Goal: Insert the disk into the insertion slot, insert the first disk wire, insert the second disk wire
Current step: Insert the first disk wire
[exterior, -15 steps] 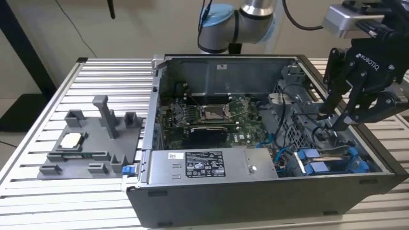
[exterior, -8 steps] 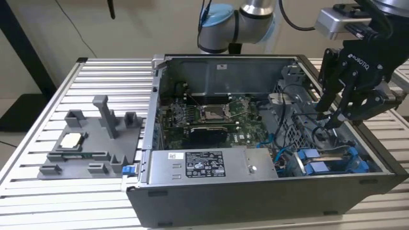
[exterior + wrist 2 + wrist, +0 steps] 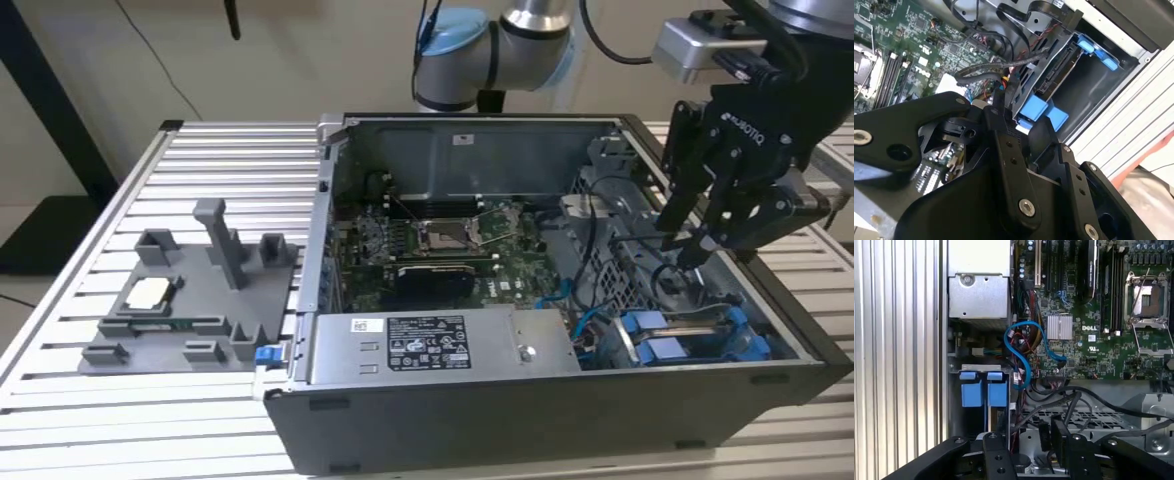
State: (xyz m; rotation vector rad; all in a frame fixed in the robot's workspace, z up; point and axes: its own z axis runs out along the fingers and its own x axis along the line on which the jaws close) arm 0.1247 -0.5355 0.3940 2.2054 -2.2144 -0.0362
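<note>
Closest to us, the gripper [image 3: 999,110] reads as matte black hinged links studded with bright screw heads; we cannot tell whether it is released or clamped on anything. Its tip hangs among a bundle of black cables [image 3: 984,70], rubbery and limp, just beside the drive cage. Past them lies the disk [image 3: 1056,70], a flat metal slab in a glossy blue plastic carrier. It sits inside the insertion slot [image 3: 1089,95], a narrow bay of dull grey sheet metal, low on the exterior view's right. We judge the disk step done and a wire step in hand. Seating a connector here would call for squaring the plug to the disk's edge and pressing gently, since the cables flex and crowd the opening. Farther in, a shiny blue cable [image 3: 1026,347] loops over the green motherboard [image 3: 1079,340] with its finned silver heat sink [image 3: 1059,327]. Beyond, the boxy grey power supply [image 3: 441,345] fills the case's front. The case rests on a ribbed aluminium table [image 3: 200,150], and a moulded grey fixture tray [image 3: 187,300] sits on the exterior view's left.
</note>
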